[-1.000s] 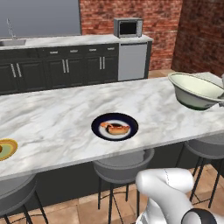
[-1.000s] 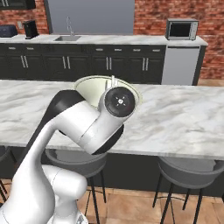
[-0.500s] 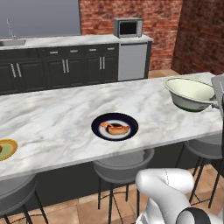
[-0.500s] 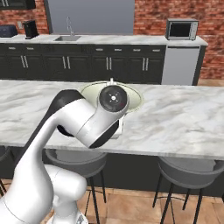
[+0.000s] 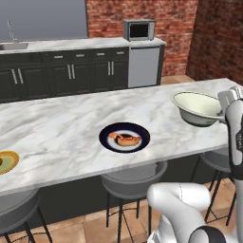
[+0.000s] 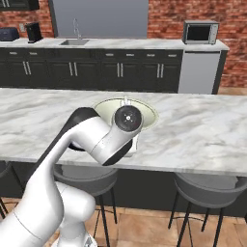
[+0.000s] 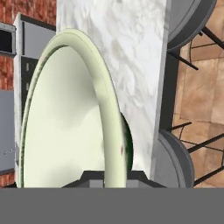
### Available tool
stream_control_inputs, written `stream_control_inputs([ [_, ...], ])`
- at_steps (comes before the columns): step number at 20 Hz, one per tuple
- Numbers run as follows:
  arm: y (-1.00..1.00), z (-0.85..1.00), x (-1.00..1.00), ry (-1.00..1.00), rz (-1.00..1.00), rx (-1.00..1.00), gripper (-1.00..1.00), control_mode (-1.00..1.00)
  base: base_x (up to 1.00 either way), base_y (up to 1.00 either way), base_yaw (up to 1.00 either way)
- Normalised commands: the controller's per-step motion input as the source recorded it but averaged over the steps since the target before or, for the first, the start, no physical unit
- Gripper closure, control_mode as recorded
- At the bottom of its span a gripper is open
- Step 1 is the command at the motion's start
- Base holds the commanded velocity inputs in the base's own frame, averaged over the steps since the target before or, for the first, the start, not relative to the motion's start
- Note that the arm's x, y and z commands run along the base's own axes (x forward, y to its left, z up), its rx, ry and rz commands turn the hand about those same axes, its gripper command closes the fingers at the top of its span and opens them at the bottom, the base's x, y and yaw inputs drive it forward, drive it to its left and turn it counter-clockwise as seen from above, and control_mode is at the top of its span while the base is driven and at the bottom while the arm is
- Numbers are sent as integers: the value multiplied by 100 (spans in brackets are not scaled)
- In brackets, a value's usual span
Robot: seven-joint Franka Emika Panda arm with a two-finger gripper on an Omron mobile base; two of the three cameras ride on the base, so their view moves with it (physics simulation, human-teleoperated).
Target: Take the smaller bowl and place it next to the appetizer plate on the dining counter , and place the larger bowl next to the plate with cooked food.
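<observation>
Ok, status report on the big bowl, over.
Gripper shut on larger bowl rim. Bowl low over dining counter, right of plate with cooked food. Path between clear.

White arm outstretched, hand (image 7: 114, 178) (fingers clamped) forward.

Even, diffuse rendered lighting is seen in all three views; no single source can be made out. No shadows are seen under the larger bowl (image 5: 199, 107) or the plate with cooked food (image 5: 124, 137) on the dining counter (image 5: 61, 133). No glare is noted on the marble. Dark cabinets (image 6: 72, 72) are kept low in detail. Textures are coarse and slightly blurred, most in the hand view, where the bowl rim (image 7: 109, 118) is stretched by closeness.
</observation>
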Motion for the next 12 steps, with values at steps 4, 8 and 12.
stream_control_inputs([
  [4, 0, -32, 44, 6, 0, 0, 100, -100, 0, 0, 0],
  [8, 0, -33, 44, 7, 0, 0, 100, -100, 0, 0, 0],
  [12, 0, -35, 34, 5, 0, 0, 100, -100, 0, 0, 0],
])
